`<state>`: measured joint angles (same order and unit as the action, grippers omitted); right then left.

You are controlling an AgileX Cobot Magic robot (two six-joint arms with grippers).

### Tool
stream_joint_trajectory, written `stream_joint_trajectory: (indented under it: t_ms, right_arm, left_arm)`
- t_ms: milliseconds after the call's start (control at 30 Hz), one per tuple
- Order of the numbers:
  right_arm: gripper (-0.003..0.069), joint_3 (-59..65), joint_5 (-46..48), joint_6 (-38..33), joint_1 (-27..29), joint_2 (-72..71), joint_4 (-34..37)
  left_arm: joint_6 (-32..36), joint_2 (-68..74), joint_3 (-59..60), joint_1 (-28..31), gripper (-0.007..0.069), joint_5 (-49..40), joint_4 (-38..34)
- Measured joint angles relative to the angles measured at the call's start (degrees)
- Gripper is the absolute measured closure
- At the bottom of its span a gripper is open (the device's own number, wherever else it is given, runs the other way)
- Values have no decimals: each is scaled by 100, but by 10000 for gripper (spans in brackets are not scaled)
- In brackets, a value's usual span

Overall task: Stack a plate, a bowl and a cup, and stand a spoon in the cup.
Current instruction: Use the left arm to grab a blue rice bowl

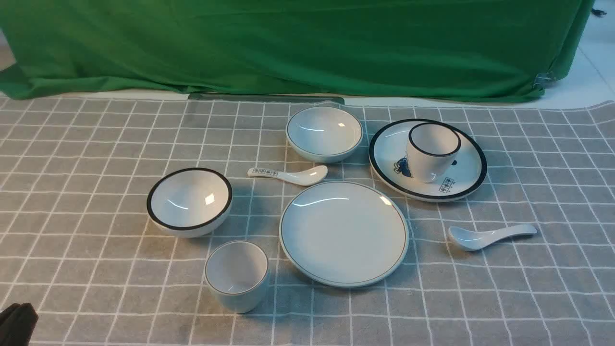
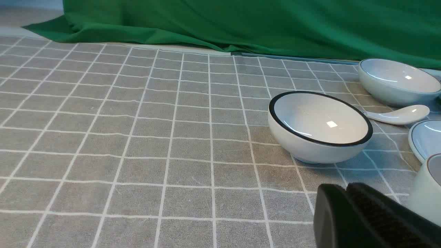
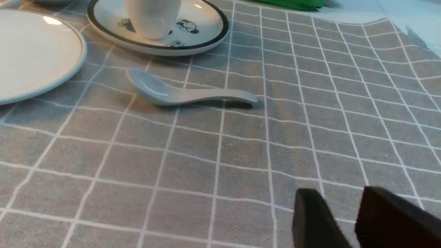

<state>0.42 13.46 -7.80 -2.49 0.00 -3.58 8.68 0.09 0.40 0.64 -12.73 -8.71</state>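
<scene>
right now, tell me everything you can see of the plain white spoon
The plain spoon is a glossy white soup spoon, ceramic by its look, handle unmarked. It lies scoop up and empty on the grey checked cloth, scoop toward the thin-rimmed plate, handle pointing to the robot's right and raised a little above the cloth. It sits apart from that plate; only the cloth touches it.

Glossy ceramic plate, matt woven tablecloth
</scene>
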Motion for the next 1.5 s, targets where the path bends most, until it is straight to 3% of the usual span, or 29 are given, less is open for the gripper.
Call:
stream_joint_trajectory:
  t_ms: [500,600,833,900,1200,1333,1367,1467,1500]
  right_arm:
    - [417,0,5,0,0,0,0]
    - [417,0,0,0,0,0,0]
    - [417,0,0,0,0,0,0]
    - [417,0,0,0,0,0,0]
    - [417,0,0,0,0,0,0]
    - [417,0,-165,142,0,0,278]
    - [417,0,-500,495,0,0,751]
    - [417,0,-1234,1214,0,0,1396]
    - [417,0,-1815,1740,0,0,1687]
  left_arm:
    - [-14,0,0,0,607,41,62]
    - [-345,0,0,0,607,364,-390]
    - [-1465,0,0,0,607,1912,-1950]
    - [-1764,0,0,0,607,2486,-2061]
    - [-1924,-6,-11,0,607,4742,-1839]
    - [-1926,-6,-748,0,607,4029,-1787]
    - [-1907,215,-1506,0,607,3055,-1655]
    - [-1773,741,-2440,0,607,1951,-1335]
    - [-1702,1589,-3295,0,607,590,-1062]
